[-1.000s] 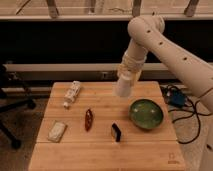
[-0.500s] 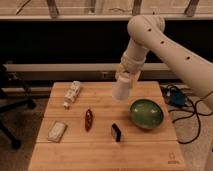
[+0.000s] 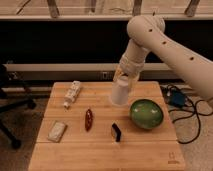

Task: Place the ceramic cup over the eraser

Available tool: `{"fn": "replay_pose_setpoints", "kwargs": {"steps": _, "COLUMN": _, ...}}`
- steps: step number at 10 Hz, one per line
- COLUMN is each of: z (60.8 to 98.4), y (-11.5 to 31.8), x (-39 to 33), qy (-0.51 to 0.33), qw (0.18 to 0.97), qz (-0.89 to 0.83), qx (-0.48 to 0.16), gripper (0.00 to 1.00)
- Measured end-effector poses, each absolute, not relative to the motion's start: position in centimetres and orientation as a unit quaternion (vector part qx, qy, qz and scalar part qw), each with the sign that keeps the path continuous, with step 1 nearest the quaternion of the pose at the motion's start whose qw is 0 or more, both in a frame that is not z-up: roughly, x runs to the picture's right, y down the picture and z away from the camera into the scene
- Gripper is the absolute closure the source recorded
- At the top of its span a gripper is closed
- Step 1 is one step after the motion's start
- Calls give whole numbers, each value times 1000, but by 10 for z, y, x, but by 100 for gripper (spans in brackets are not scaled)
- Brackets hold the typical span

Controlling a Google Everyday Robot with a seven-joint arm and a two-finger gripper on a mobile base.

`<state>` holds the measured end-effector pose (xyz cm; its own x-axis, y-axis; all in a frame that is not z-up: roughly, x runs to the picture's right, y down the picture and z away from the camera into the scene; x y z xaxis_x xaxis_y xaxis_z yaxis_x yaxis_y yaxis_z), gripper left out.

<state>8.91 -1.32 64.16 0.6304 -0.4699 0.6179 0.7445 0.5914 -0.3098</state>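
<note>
The white ceramic cup [image 3: 120, 92] hangs upside down, slightly tilted, in my gripper [image 3: 123, 80] above the back middle of the wooden table [image 3: 105, 150]. The gripper is shut on the cup's upper end. The small black eraser [image 3: 116, 132] lies on the table in front of the cup and well below it. The cup is apart from the eraser, up and behind it.
A wide green bowl [image 3: 146, 113] sits right of the eraser. A slim dark-red object [image 3: 88, 119] lies to its left. A pale block [image 3: 57, 131] is at the left front, a white object [image 3: 72, 94] at the back left. Cables and a blue box [image 3: 177, 97] lie right.
The arm has moved the cup slightly nearer and a little left, toward the table's middle. The things on the table have not moved.
</note>
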Motion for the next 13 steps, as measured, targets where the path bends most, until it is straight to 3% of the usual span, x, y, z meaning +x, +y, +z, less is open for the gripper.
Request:
{"fn": "replay_pose_setpoints", "kwargs": {"steps": 6, "z": 641, "y": 24, "x": 85, "qy": -225, "qw": 864, "qz": -370, "qx": -256, "gripper": 100}}
{"fn": "replay_pose_setpoints", "kwargs": {"steps": 13, "z": 613, "y": 74, "x": 88, "qy": -222, "qw": 864, "qz": -380, "qx": -245, "gripper": 100}}
